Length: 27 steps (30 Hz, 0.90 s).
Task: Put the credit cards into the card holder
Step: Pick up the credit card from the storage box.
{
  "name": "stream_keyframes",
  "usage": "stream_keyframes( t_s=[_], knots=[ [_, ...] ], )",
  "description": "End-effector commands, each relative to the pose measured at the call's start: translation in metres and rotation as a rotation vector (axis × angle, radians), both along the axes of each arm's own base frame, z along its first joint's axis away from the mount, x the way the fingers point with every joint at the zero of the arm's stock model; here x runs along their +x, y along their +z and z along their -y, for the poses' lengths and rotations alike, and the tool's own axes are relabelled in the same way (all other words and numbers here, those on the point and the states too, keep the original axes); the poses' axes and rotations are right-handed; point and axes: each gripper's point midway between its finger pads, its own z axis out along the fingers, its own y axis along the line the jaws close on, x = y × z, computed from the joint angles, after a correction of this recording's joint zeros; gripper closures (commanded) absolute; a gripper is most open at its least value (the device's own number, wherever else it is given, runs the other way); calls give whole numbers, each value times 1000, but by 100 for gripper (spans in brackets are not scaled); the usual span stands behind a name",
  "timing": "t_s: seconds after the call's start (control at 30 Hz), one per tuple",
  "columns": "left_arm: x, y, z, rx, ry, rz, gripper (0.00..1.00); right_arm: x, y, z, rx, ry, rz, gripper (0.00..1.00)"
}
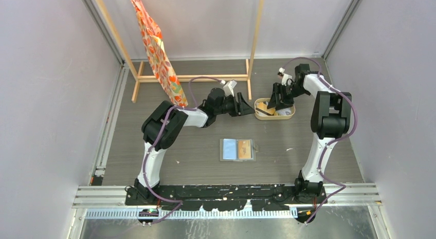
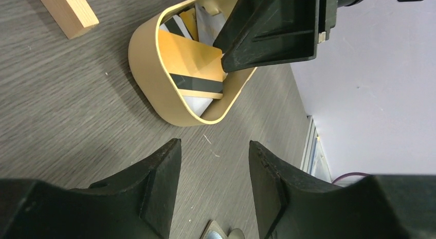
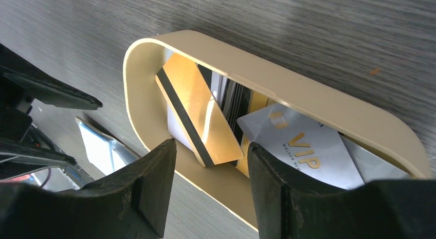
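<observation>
Picking credit cards (image 3: 198, 110) from the oval tray (image 3: 308, 92).
Hovering over it with right gripper (image 3: 211, 151), left gripper (image 2: 215, 146) beside, both jaws spread, empty; card holder (image 1: 237, 149) lying unfolded well apart; next, likely pinching the tilted card's edge.

just one word is reading clearly, in the right wrist view: "vip", in large gold letters, is standing on a silvery card (image 3: 303, 146) lying in the oval beige tray (image 3: 308, 90). under it a much smaller dark line is beginning "maison" – its remaining letters are blurring and too small to make out.
</observation>
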Motion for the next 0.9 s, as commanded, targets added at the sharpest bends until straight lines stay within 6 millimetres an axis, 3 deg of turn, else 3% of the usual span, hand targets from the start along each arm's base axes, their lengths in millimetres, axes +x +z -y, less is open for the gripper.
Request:
stream_keyframes(
  t_s=[0.0,0.43,0.57,0.87],
  knots=[
    [7,18,7,18,2,49,48,5,13,-9,62,3,6,43],
    [6,12,15,64,-13,32,48,6,1,-10,45,-21,-33,50],
    [6,11,15,64,-13,31,48,7,3,-10,46,-24,-31,58],
    [6,13,14,58,-10,38,48,8,16,-10,73,-32,-5,87]
  ],
)
